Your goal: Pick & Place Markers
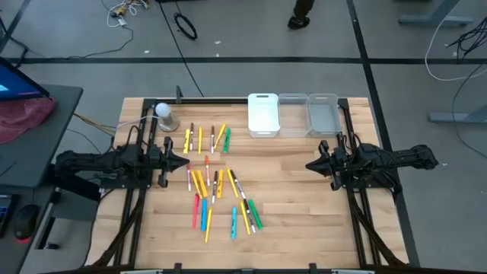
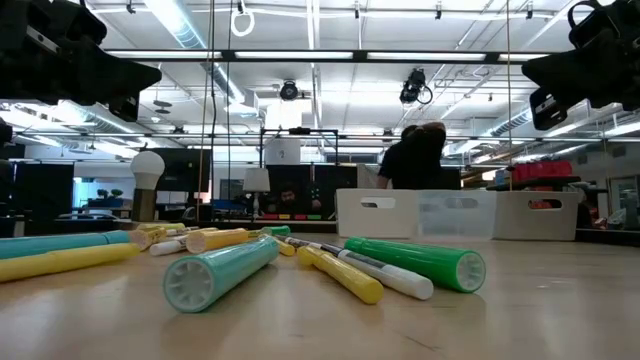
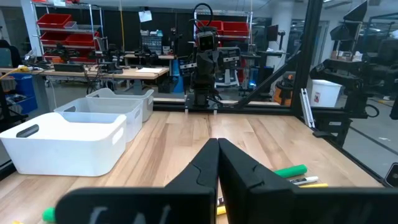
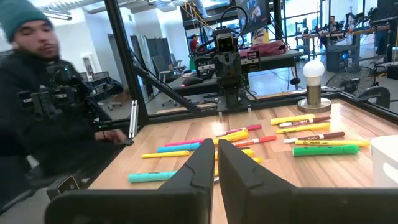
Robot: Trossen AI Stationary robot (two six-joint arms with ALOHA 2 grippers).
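My fingers are pressed together on both sides and hold nothing: the left gripper point(image 1: 185, 161) hangs at nine o'clock of the table point(image 1: 304, 221), the right gripper point(image 1: 310, 164) at three o'clock, both above the wood. The markers point(image 1: 219, 192) lie scattered flat around the centre, with a smaller row toward twelve o'clock, left of the white bin point(image 1: 263, 116). I judge them light, stiff and smooth, apt to roll. I'd pinch one across mid-barrel, picking an outlier; several seem to overlap, though I can't be sure.
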